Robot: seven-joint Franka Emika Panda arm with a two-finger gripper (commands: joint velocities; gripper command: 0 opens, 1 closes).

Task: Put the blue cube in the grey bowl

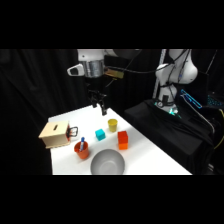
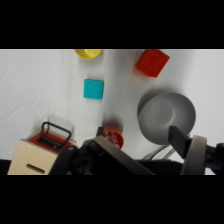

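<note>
Gripper: the gripper point(image 1: 102, 109) hangs above the far part of the white table point(image 1: 150, 150), well clear of everything; nothing is in its grasp. It stands wide open, as the wrist view shows.
Blue cube: the blue cube point(image 1: 100, 134) sits flat on the table, free on all sides, between the yellow cup point(image 1: 112, 124) and the orange cup point(image 1: 82, 148); in the wrist view point(image 2: 93, 89) it lies square-on and unobstructed.
Grey bowl: the grey bowl point(image 1: 107, 162) stands at the near edge, empty, near the cube but apart from it.
Neighbours: the orange-red block point(image 1: 122, 140) is beside the cube; the wooden box point(image 1: 55, 135) is off to one side.
Step in hand: approach, judged.
Advice: centre over the cube, align across its flat faces, descend straight, keep clear of both cups.
Risk: a slanted descent may nudge the cube toward the orange cup.
</note>
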